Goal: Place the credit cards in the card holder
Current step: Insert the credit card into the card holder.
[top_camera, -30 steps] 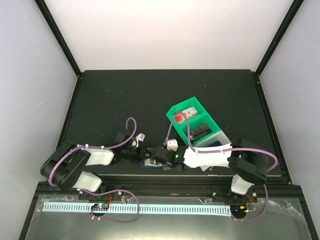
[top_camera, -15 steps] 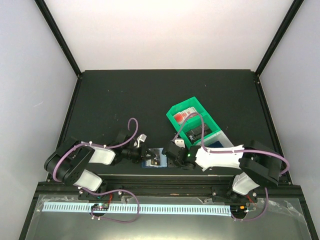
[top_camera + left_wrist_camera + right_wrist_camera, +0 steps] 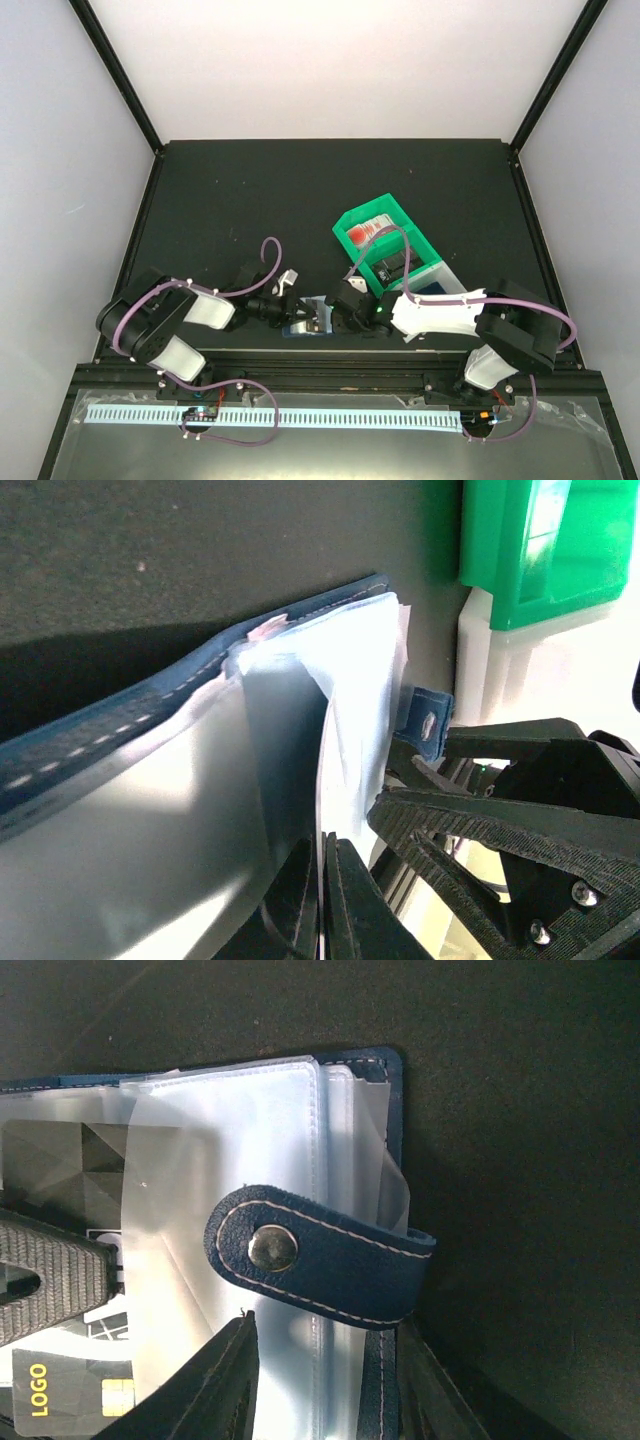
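The card holder (image 3: 308,322) lies open on the worktop (image 3: 220,220), down by the near edge at 6 o'clock. The left claw (image 3: 290,312) is at its 9 o'clock and the right claw (image 3: 333,318) at its 3 o'clock. The bins (image 3: 360,210) stand behind it, at its 2 o'clock.

Noted: green bin (image 3: 362,210) beyond and right of the right end effector (image 3: 325,318), holding a red-and-white item (image 3: 368,232) and a black item (image 3: 397,266). A white bin (image 3: 440,271) touches it. Both are on the black counter (image 3: 230,200).
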Controlling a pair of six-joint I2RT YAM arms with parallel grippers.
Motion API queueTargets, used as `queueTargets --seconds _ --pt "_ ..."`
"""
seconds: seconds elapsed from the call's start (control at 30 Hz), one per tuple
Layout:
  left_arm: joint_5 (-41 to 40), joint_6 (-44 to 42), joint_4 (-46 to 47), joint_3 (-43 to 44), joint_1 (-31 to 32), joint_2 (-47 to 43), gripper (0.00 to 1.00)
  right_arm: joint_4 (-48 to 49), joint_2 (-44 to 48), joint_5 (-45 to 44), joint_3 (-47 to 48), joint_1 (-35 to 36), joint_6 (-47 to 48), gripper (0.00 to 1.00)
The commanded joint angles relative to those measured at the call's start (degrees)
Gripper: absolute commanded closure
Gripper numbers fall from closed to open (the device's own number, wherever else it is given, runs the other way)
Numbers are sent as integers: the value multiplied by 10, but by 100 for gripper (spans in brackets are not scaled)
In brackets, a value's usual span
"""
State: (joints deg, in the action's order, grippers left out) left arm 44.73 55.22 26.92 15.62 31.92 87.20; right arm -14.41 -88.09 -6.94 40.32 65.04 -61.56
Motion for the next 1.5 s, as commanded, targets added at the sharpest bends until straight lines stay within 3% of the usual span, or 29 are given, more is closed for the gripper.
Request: queueTargets --seconds 0.0,0.37,0.53,1.1,1.47 --pt "-6 16 39 3 11 23 97 25 -6 27 -14 -1 0 60" --pt "-47 73 145 -30 21 44 96 27 -8 26 -15 -2 -3 60" --pt "-48 77 151 -35 23 48 84 28 -4 25 -17 -3 -2 60" --pt "-140 9 -63 -30 35 -72 41 33 -11 28 -22 -4 -1 61" --pt "-180 -30 -194 9 43 -128 26 36 -14 33 -20 -5 4 61"
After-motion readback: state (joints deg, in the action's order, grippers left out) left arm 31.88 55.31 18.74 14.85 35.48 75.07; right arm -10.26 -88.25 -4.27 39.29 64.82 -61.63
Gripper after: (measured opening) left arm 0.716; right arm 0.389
